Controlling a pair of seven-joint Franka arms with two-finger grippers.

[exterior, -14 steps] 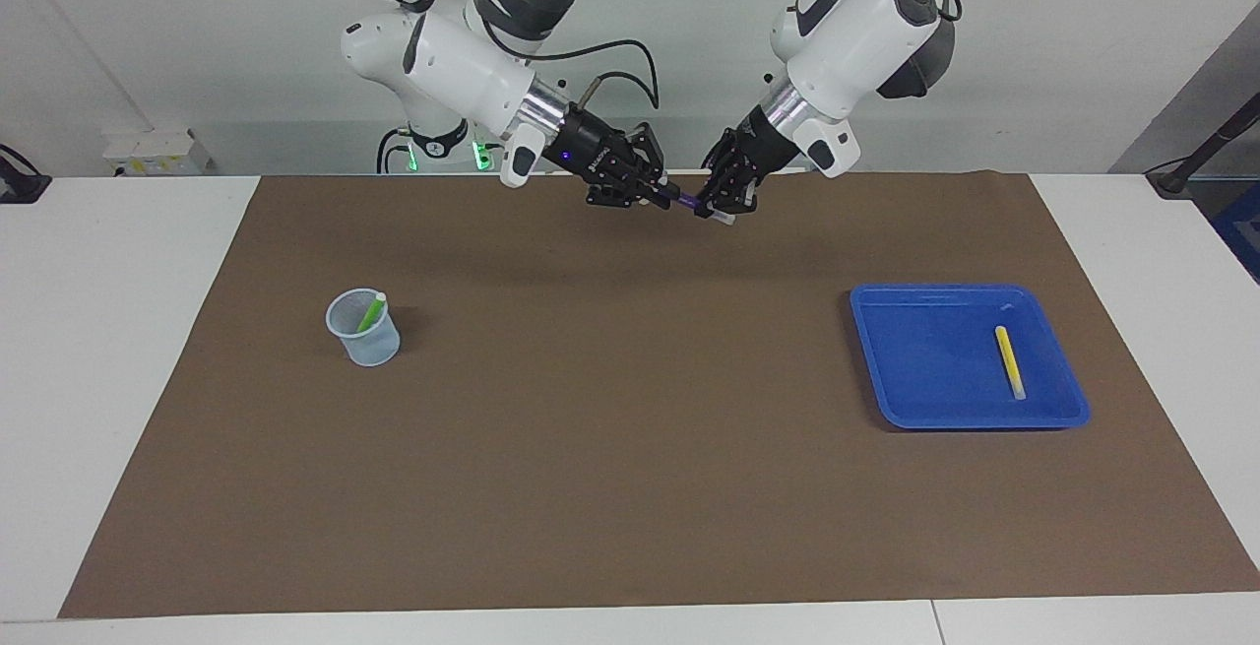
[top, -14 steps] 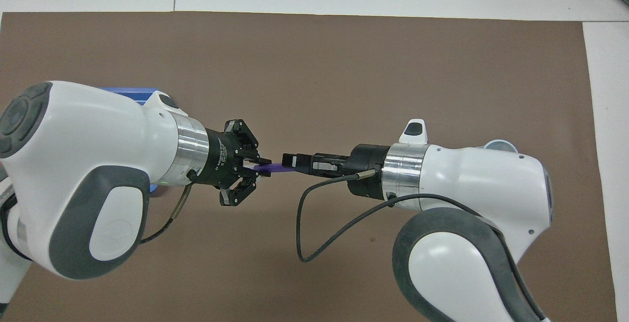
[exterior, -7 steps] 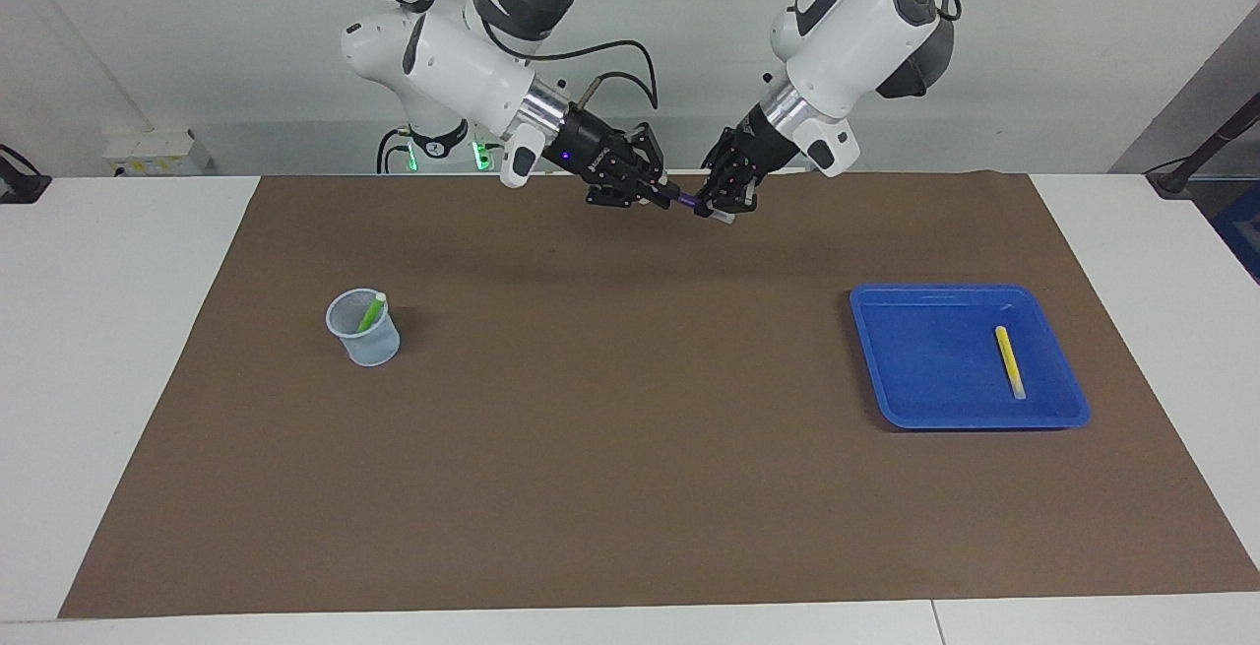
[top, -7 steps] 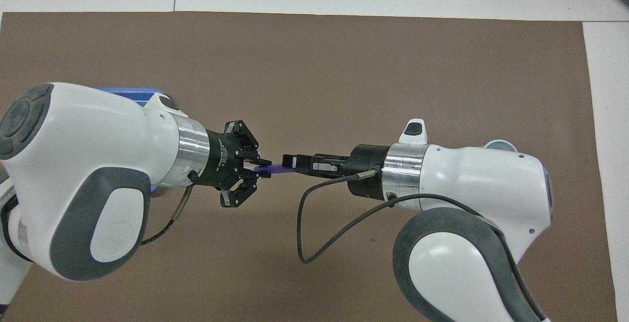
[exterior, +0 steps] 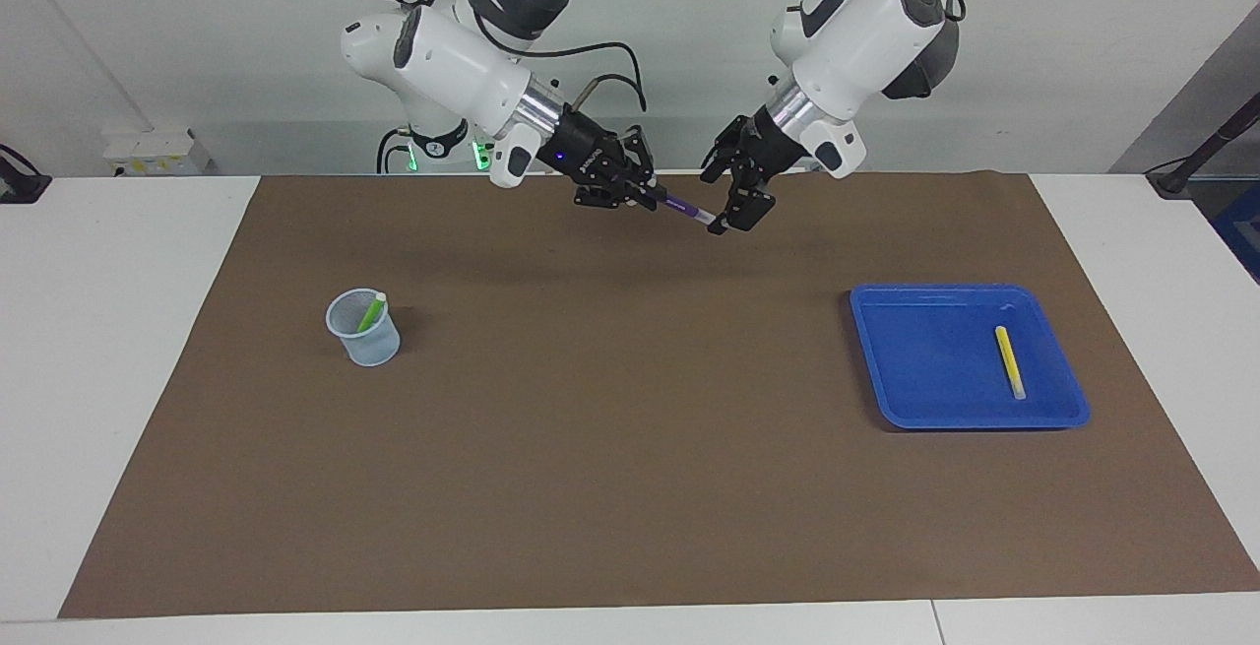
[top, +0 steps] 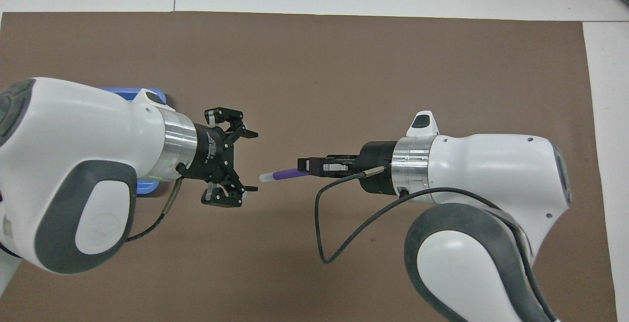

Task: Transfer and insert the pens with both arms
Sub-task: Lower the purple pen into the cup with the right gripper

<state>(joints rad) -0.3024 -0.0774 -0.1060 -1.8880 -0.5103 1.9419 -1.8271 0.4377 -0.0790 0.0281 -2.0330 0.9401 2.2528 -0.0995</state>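
Left gripper jaws newly spread, apparently clear of purple pen, right gripper jaws pinching it

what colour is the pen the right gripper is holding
Purple pen with a pale cap end; clearest in the overhead view.

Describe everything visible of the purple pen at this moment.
The purple pen is a slim marker with a glossy purple barrel and a pale, clear cap end. It is held in the air over the brown mat, tilted slightly, its barrel end clamped in the shut right gripper. The cap end points at the open left gripper, which is clear of it.
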